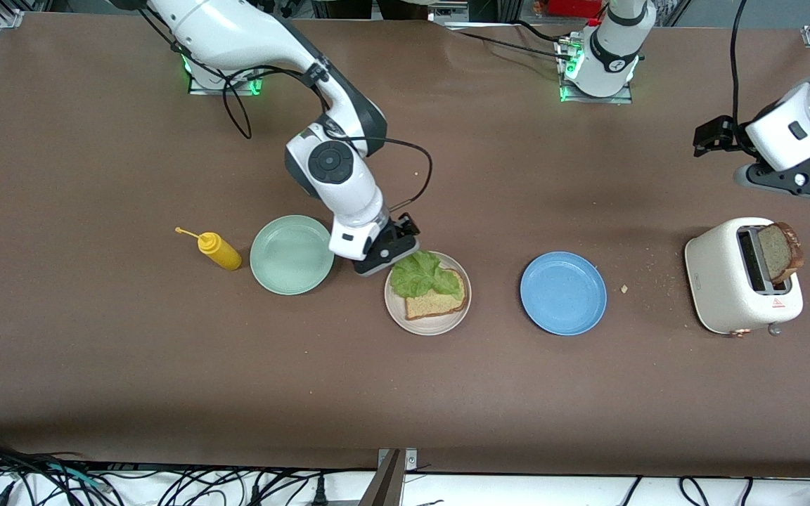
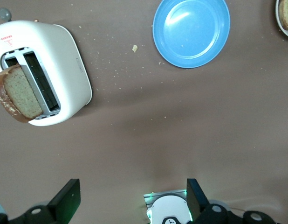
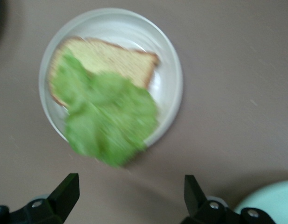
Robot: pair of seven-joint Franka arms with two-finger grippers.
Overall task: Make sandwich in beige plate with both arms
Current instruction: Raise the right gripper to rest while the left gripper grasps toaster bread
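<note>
From the front, the right end effector (image 1: 392, 257) hangs open and empty over the round beige plate (image 1: 427, 325), where a ruffled green lettuce leaf (image 1: 422, 274) lies on a brown bread slice (image 1: 436, 303).

In the left wrist view, the left end effector (image 2: 132, 201) hovers open (holding nothing) over the counter beside the white toaster (image 2: 65, 60), whose second bread slice (image 2: 20, 95) probably comes next.

In the right wrist view, the lettuce overhangs the rim.

The worktop (image 1: 166, 365) has a matt brown, paper-like cover. The beige plate (image 1: 398, 316) and blue plate (image 1: 563, 293) look smooth with a soft sheen. The toaster (image 1: 721, 281) is glossy cream plastic. Bread (image 1: 440, 303) looks coarse and porous, lettuce (image 1: 419, 274) ruffled.
</note>
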